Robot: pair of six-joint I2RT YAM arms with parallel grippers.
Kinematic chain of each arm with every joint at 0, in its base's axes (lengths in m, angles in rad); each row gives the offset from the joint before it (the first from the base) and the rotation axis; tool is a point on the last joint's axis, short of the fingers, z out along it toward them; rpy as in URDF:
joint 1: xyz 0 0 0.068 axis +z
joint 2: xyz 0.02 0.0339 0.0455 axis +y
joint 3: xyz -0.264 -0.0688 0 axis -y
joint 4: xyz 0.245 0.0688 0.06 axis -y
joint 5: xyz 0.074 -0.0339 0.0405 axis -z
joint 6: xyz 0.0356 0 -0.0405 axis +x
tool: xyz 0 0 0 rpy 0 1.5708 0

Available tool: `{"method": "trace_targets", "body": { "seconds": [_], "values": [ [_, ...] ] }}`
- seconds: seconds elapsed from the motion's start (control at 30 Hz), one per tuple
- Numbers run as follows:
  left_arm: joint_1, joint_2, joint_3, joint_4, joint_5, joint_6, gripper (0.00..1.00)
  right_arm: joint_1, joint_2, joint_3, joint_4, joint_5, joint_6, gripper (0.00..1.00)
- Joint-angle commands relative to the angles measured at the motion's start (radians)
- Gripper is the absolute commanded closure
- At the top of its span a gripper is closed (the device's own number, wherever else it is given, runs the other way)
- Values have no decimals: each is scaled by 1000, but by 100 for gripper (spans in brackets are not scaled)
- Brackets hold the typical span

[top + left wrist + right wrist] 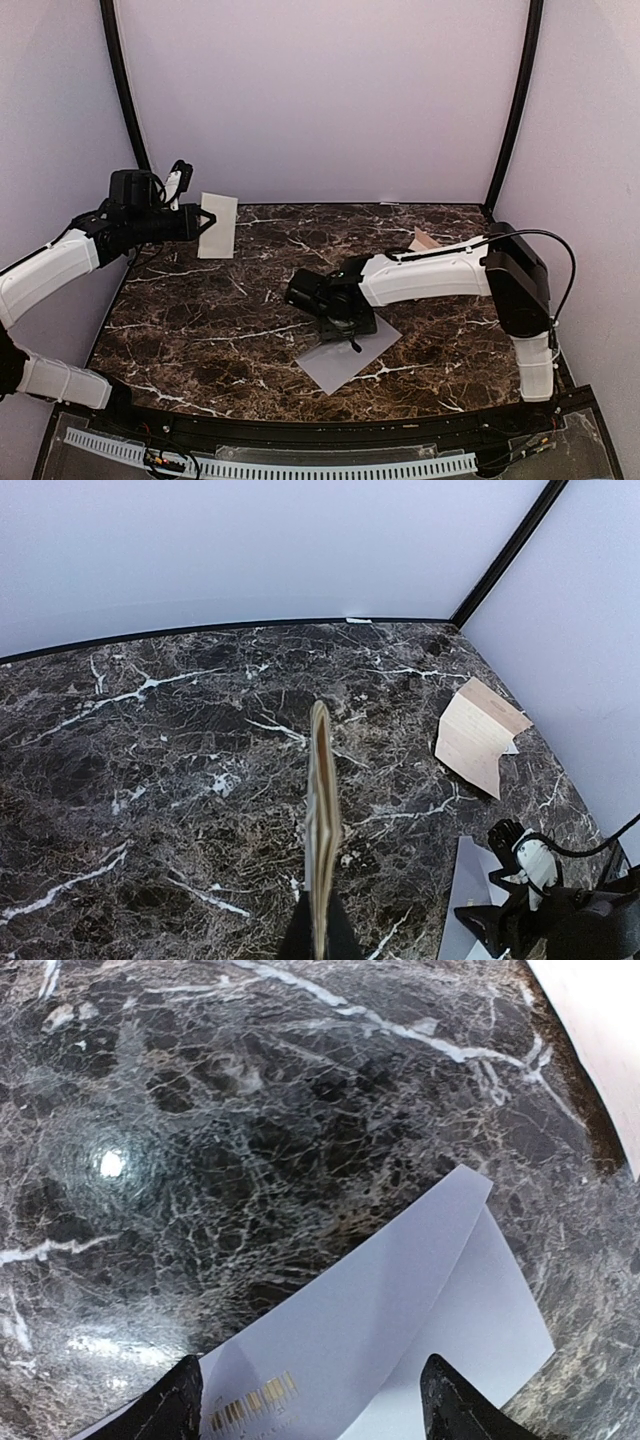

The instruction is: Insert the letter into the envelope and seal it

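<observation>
The grey-lavender envelope (350,358) lies flat on the marble table, front centre. It also shows in the right wrist view (400,1300), with a small gold barcode print and a second paper layer along its right side. My right gripper (345,325) hovers just over its far edge, open, with the fingertips (180,1405) spread either side of the paper and nothing between them. My left gripper (200,222) is raised at the far left and shut on the folded cream letter (218,226). The letter is seen edge-on in the left wrist view (322,810).
A cream folded paper piece (480,735) lies at the back right of the table, behind the right arm (430,275). Black frame posts (515,100) stand at the back corners. The table's front edge (300,420) runs along the bottom.
</observation>
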Motion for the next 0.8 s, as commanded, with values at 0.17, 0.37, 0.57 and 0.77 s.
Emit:
{"method": "trace_targets", "body": {
  "seconds": [0.17,0.37,0.57,0.77],
  "values": [
    [-1,-2,-16,28,23,-13,100,0,-56,-71,231,-90,52,30],
    [-2,1,-16,29,30,-17,100,-9,-56,-94,283,-111,57,40],
    [-1,0,-17,27,29,-16,100,-8,-50,-63,249,-98,43,59],
    [-2,-2,-14,23,20,-11,100,-4,-56,-17,204,-62,11,72]
  ]
}}
